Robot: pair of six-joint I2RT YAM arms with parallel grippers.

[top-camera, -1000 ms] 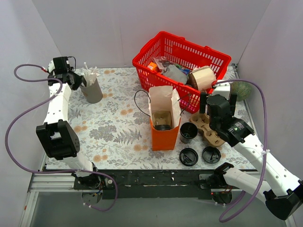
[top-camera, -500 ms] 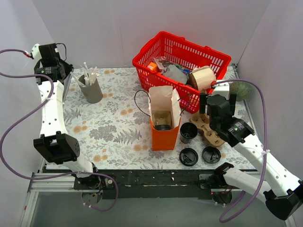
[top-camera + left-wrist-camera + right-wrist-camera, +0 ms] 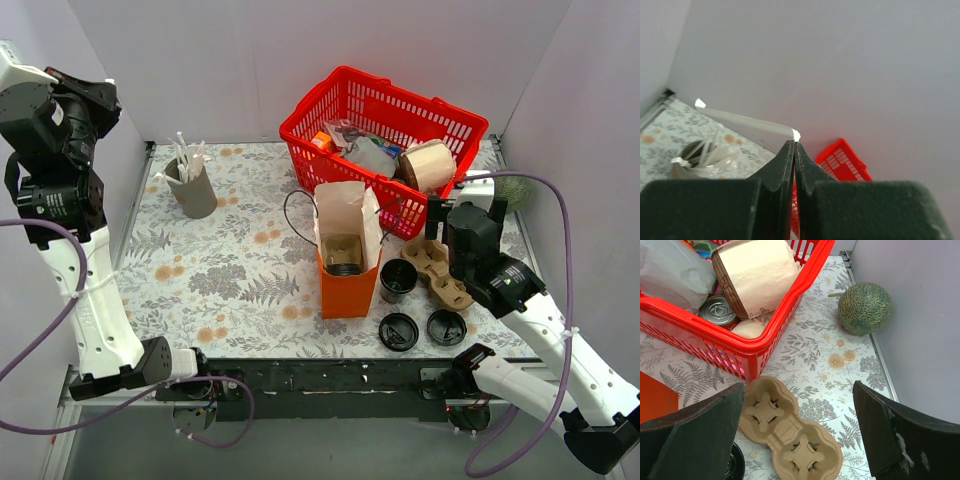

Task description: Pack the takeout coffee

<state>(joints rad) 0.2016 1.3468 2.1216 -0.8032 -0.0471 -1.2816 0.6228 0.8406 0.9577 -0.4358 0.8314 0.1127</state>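
The takeout coffee (image 3: 343,254), a dark cup that is brown inside, stands inside the open orange paper bag (image 3: 348,288); no lid shows on it. My left gripper (image 3: 795,145) is raised high at the far left (image 3: 88,100), shut on a thin white wrapped straw (image 3: 740,118) that sticks out sideways from the tips. My right gripper (image 3: 800,430) is open and empty above the cardboard cup carrier (image 3: 790,432), to the right of the bag (image 3: 462,212).
A black cup (image 3: 397,280) that is black inside stands right of the bag, with two loose black lids (image 3: 398,331) (image 3: 446,327) in front. A grey cup of straws (image 3: 192,186) stands back left. A red basket (image 3: 385,130) and a melon (image 3: 515,188) are at the back.
My left arm has swung up and to the left, away from the grey cup, carrying the straw. My right gripper has shifted only slightly.
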